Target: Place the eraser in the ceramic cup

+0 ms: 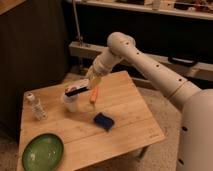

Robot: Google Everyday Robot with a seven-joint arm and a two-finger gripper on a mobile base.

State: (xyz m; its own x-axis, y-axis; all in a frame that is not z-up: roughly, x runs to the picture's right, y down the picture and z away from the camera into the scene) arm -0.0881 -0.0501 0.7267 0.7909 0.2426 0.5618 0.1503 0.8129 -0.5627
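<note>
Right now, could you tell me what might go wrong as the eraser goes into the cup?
The eraser is held over the ceramic cup rim, so it may bridge it instead of dropping in. The pincer sits just right of the cup and could tip it. If it slides off, the eraser could strike the orange object beside the cup.

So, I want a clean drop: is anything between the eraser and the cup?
Nothing visible. The gripper holds the flat white black-edged eraser right over the small white ceramic cup; the orange object lies beside it.
</note>
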